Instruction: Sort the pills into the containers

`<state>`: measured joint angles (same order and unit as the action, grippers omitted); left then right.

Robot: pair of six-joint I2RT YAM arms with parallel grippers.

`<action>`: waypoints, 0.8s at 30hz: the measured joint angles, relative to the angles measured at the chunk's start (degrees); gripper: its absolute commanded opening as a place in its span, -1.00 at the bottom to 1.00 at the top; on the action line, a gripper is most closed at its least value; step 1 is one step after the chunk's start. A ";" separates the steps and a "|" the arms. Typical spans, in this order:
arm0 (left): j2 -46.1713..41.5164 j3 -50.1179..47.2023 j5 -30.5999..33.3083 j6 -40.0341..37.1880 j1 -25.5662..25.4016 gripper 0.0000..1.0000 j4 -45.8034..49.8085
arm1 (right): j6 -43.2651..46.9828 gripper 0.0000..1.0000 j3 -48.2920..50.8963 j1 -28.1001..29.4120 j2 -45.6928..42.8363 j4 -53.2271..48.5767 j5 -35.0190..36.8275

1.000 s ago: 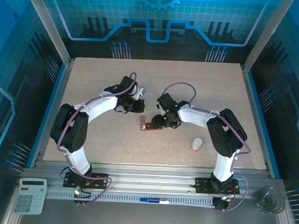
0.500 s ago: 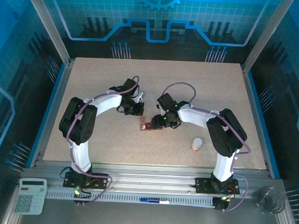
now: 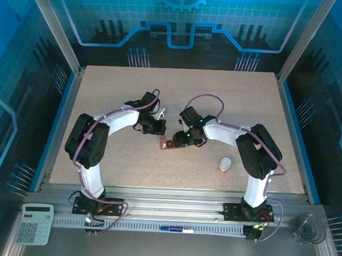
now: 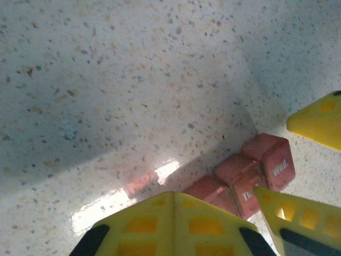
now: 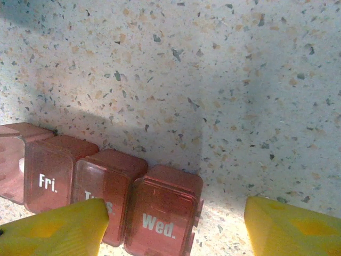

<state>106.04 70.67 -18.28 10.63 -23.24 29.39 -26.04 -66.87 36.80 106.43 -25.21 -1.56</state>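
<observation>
Jaws apart, the right gripper (image 5: 176, 213) straddles the containers (image 5: 58, 176) at the Wed. end; the left gripper (image 4: 173, 221) is pinched shut (close beside them). Best brace them first.

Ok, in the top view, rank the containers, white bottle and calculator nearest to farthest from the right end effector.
1. Containers, at the right end effector, mid-table.
2. White bottle, right side of the table.
3. Calculator, off the table, bottom left.
</observation>
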 measured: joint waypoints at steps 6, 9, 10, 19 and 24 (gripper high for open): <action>-3.02 -1.92 -0.22 0.00 -0.98 -1.00 0.33 | 0.00 0.40 -0.07 0.00 0.09 0.02 -0.04; -3.67 -2.80 -0.20 0.00 -1.73 -1.00 0.37 | -0.02 0.40 -0.15 0.00 0.13 0.04 -0.02; -3.72 -3.10 -0.20 0.00 -1.99 -1.00 0.33 | -0.02 0.40 -0.17 0.00 0.20 0.04 -0.04; -3.78 -5.53 0.04 -0.02 -3.32 -1.00 0.76 | 0.00 0.40 -0.26 0.00 0.33 0.04 -0.22; -4.44 -6.45 0.37 -0.04 -3.48 -1.00 1.03 | -0.02 0.40 -0.33 0.00 0.44 0.07 -0.33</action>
<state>101.60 64.23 -17.91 10.59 -26.72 30.41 -26.06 -67.20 36.80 106.87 -25.15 -1.89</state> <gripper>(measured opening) 0.049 0.703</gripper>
